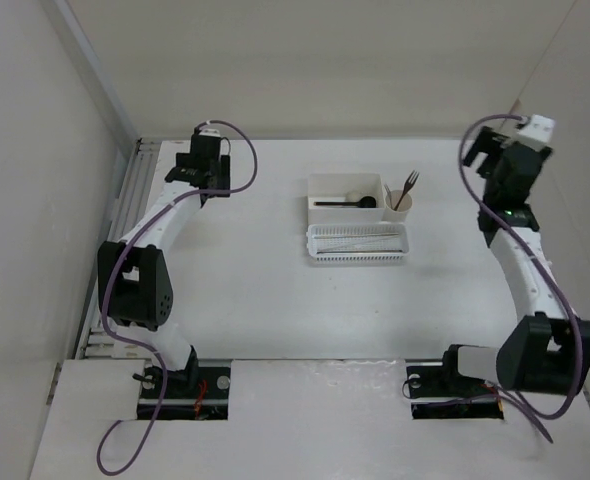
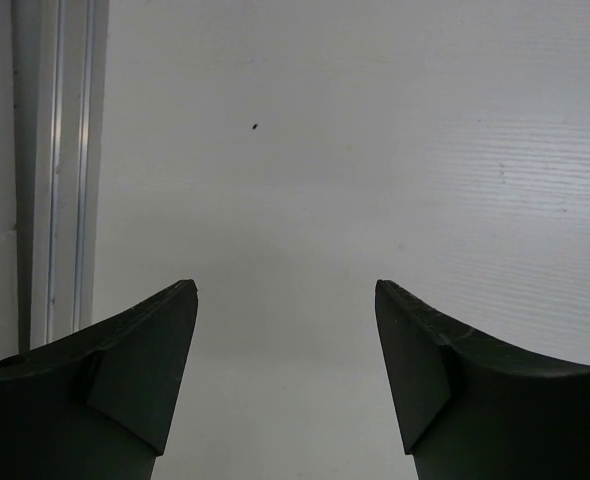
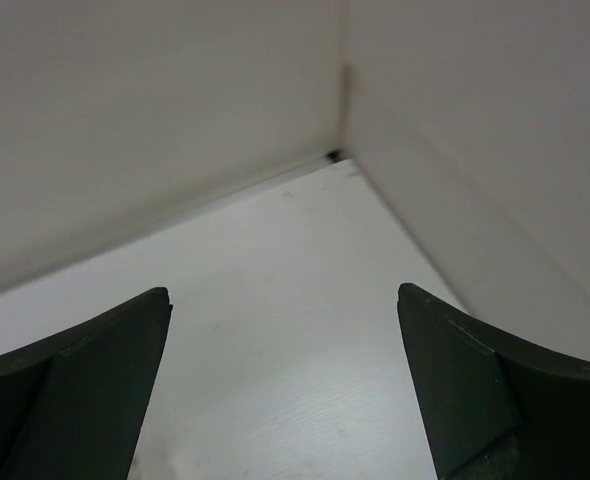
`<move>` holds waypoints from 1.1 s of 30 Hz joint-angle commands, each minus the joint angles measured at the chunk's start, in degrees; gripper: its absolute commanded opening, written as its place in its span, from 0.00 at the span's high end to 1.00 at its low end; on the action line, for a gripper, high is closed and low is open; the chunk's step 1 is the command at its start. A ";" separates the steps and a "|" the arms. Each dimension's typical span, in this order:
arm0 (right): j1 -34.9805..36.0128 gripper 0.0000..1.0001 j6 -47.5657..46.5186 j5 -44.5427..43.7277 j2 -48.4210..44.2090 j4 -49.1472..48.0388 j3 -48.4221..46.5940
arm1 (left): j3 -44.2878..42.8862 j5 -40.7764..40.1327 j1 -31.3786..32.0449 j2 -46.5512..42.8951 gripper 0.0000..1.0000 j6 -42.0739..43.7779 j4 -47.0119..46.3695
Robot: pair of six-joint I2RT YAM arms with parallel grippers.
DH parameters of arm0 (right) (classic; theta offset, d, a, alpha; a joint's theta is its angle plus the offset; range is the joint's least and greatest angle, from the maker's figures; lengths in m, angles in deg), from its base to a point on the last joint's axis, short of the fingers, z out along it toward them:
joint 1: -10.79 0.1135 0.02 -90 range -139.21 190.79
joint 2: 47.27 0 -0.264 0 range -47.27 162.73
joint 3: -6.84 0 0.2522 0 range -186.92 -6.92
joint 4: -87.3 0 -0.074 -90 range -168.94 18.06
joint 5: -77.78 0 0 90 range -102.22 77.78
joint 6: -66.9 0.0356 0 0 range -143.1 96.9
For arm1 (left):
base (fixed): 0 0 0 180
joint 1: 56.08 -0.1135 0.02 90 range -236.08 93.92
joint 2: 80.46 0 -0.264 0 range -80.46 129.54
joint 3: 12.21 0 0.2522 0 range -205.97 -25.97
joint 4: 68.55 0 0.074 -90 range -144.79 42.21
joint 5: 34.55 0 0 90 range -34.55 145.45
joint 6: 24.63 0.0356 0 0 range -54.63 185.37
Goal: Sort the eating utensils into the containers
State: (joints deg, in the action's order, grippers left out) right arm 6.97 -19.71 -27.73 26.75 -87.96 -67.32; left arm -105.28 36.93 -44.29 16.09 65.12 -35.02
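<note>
In the top view a white box [image 1: 320,186] holds a black spoon [image 1: 337,204] and a beige spoon [image 1: 355,197]. A small beige cup [image 1: 399,208] to its right holds dark forks [image 1: 411,184] standing upright. A low white perforated basket tray [image 1: 358,244] lies just in front of the box; I cannot make out what it holds. My left gripper [image 1: 195,168] [image 2: 285,290] is open and empty over bare table at the far left. My right gripper [image 1: 497,152] [image 3: 285,295] is open and empty, raised at the far right and facing the back corner.
An aluminium rail [image 2: 60,170] runs along the table's left edge, close to the left gripper. White walls close in the back and both sides, and two meet at a corner [image 3: 335,155] ahead of the right gripper.
</note>
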 commanded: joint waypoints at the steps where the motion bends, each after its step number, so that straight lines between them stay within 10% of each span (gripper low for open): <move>1: -7.50 0.00 8.72 -3.92 -3.52 1.97 1.51 | 2.05 -3.00 -2.64 -4.00 0.31 -1.42 -0.52; 8: -29.05 0.00 17.17 6.28 -0.64 27.28 -8.58 | 8.55 -5.73 -5.82 -10.32 0.31 -1.34 -3.68; 33: -29.06 0.00 27.10 2.68 -8.27 36.88 -7.01 | 18.66 -2.57 -4.67 -21.67 0.31 -3.79 -4.83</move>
State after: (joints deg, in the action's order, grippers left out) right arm -22.14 6.76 -24.30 20.45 -49.69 -75.10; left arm -87.25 34.11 -49.01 -3.52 62.25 -38.72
